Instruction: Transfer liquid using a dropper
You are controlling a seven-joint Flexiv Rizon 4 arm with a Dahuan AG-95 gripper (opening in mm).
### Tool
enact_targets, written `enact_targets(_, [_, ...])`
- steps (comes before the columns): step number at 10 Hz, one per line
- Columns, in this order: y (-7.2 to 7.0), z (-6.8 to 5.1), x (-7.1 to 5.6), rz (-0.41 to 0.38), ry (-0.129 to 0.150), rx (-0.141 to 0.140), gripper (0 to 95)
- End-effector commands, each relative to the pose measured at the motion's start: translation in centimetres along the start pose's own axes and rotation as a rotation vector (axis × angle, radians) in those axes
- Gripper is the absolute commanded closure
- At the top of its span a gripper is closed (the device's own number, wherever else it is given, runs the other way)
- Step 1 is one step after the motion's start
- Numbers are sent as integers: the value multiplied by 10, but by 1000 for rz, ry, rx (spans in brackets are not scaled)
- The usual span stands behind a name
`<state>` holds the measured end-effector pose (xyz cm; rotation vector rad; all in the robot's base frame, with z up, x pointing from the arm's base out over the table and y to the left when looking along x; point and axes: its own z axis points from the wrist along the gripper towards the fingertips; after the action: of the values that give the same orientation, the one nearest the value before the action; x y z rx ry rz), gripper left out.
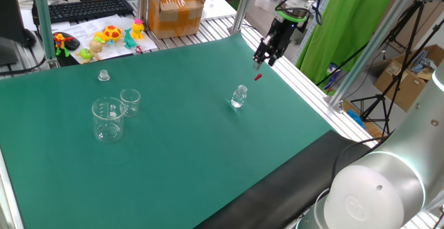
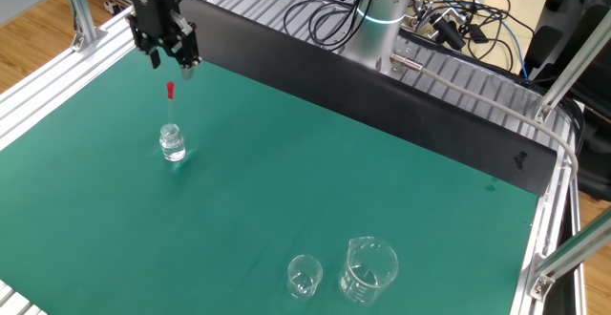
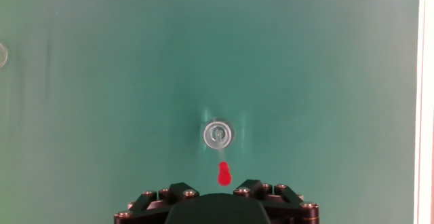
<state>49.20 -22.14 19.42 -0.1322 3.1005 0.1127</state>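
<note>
The dropper, with its small red end (image 1: 258, 77), stands tilted in the small clear glass vial (image 1: 238, 97) on the green mat. Its thin stem is barely visible. It also shows in the other fixed view (image 2: 171, 91) above the vial (image 2: 172, 143), and in the hand view (image 3: 224, 174) just below the vial's mouth (image 3: 218, 134). My gripper (image 1: 262, 61) hangs just above the red end, jaws apart and holding nothing. It shows in the other fixed view (image 2: 170, 65) and at the bottom of the hand view (image 3: 212, 189), with the red end between and beyond the fingers.
A large glass beaker (image 1: 108, 119) and a smaller one (image 1: 130, 101) stand at the mat's left, with a small clear cap-like piece (image 1: 103, 75) behind them. The beakers also show in the other fixed view (image 2: 368, 269) (image 2: 304, 277). Toys, a cardboard box and a keyboard lie beyond the mat.
</note>
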Motion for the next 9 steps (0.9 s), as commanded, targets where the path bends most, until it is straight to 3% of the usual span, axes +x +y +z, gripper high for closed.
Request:
enact_targets(1, [-1, 0, -1, -1, 2, -4, 380])
enact_targets(3, [-3, 0, 0, -5, 2, -4, 380])
enact_targets(6, [-4, 0, 0, -24, -5, -8, 950])
enact_targets(8, [-4, -1, -1, -28, -5, -12, 950])
enact_targets(9, [-4, -1, -1, -29, 11, -20, 950])
